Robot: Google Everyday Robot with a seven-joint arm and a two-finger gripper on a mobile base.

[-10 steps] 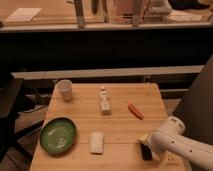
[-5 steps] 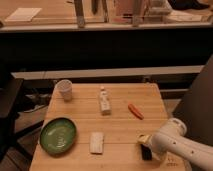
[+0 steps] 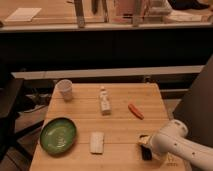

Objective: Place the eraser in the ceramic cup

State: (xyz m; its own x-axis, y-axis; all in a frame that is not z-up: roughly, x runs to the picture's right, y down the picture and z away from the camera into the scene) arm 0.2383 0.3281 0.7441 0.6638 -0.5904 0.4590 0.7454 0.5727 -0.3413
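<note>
The wooden table is taking up the lower middle of the view, with the robot's white arm reaching in over its front right corner. The green dish is sitting front left, the white slab just beside it. The ceramic cup is standing back left, well apart from the eraser, which is lying right at the gripper, front right. Honestly can't tell whether it's gripping it or not.
</note>
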